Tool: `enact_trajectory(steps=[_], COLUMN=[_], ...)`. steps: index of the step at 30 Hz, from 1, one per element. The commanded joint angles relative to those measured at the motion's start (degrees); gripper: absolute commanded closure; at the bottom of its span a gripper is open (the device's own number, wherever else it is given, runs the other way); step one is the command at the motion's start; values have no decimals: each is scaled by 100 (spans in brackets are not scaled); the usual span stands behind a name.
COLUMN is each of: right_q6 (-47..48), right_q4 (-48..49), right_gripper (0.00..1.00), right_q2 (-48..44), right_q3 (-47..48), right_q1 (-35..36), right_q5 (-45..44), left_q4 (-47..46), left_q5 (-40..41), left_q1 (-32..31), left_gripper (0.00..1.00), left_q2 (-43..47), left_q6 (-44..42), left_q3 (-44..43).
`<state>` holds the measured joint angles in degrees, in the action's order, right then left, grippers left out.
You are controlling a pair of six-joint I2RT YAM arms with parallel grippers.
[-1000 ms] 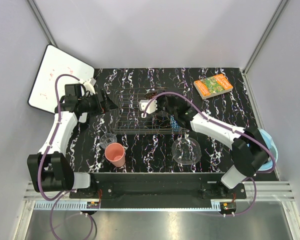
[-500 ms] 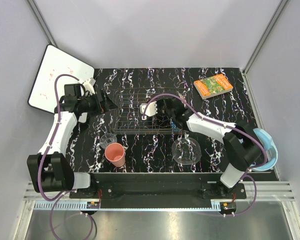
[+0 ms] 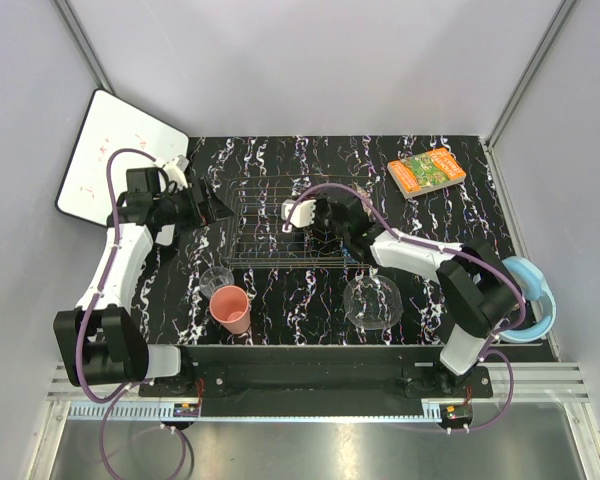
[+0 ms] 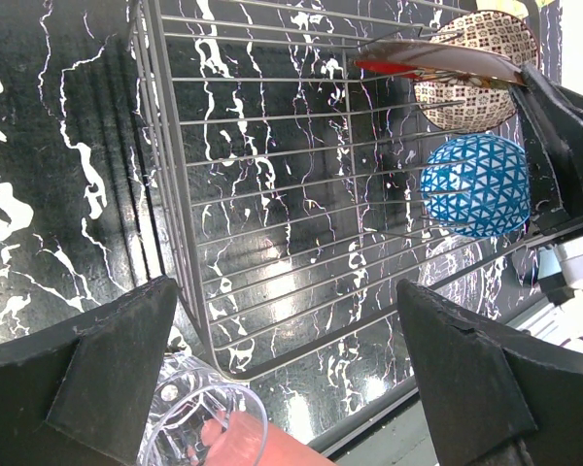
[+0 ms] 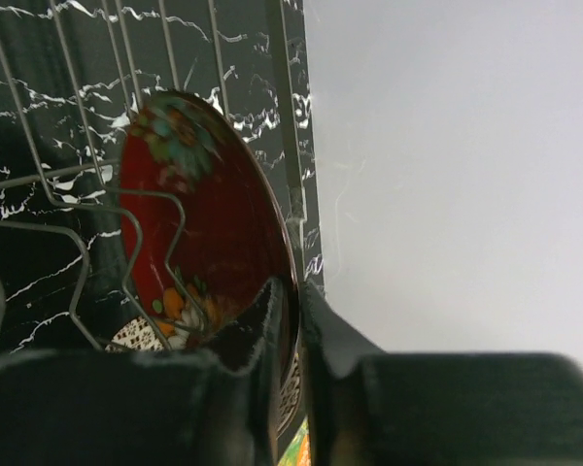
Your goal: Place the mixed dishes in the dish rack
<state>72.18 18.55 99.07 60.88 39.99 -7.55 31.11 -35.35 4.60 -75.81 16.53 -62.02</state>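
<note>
Dish in the dish rack at right end, cup, glass, plate before it, book behind right.

left arm is extended forward, wrist turned inward | left gripper is held with fingers wide apart | right arm is folded leftward | right gripper is clamped on dish rim

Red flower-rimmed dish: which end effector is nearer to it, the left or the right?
Right. The right end effector grips the red flower-rimmed dish by its rim in the dish rack; the left end effector is open at the rack's left end, apart from the dish.
</note>
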Motion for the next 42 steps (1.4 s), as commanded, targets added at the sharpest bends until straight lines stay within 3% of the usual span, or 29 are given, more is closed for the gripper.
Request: enact_trajectory(steps=[1, 7, 8, 13, 14, 16, 20, 21, 23, 24, 26, 28, 30, 36, 42], right_q6=[-441, -959, -1021, -1600, -1680, -1944, -3382, -4448, -5595, -6523, -7181, -8576, -9925, -12581, -14545], right_q4=[501, 545, 545, 362, 212, -323, -1403, -2146, -3098, -3920, -4165, -4192, -4629, -5456, -5599], right_gripper=[75, 49, 40, 27, 22, 1, 0, 0, 0, 0, 0, 0, 0, 0, 1], right_q2=[-124, -405, -467, -1089, -1222, -1625, -2259, -2356, -2567, -2690, -3409, -4191, -4683, -5564, -5732], right_q3=[-147, -349, -375, -428, -402, -297, 98, 439, 792, 907, 324, -136, -620, -1982, -3204], right_q1=[-52, -70, -70, -44, -35, 0, 79, 71, 53, 10, -131, -447, -684, -931, -949], right_q5=[-527, -861, -914, -1326, -1371, -1502, -2476, -2819, -3436, -3333, -2142, -1288, -1257, -1205, -626], left_q4=[-185, -167, -158, -141, -141, -132, -106, -88, -70, -53, -27, 35, 96, 228, 658], left_q5=[-68, -95, -103, -77, -60, -59, -68, -68, -68, -68, -60, -42, 11, 72, 230], left_q1=[50, 67, 67, 76, 67, 85, 94, 94, 102, 102, 102, 102, 102, 102, 102], left_gripper=[1, 1, 1, 1, 1, 1, 1, 1, 1, 1, 1, 1, 1, 1, 1], left_q2=[207, 286, 295, 365, 374, 392, 383, 400, 400, 427, 453, 488, 549, 708, 813], left_q6=[-27, -45, -45, -80, -89, -98, -124, -133, -150, -159, -168, -194, -247, -318, -502], left_q3=[-153, -161, -153, -188, -188, -188, -223, -249, -267, -284, -293, -328, -346, -416, -583])
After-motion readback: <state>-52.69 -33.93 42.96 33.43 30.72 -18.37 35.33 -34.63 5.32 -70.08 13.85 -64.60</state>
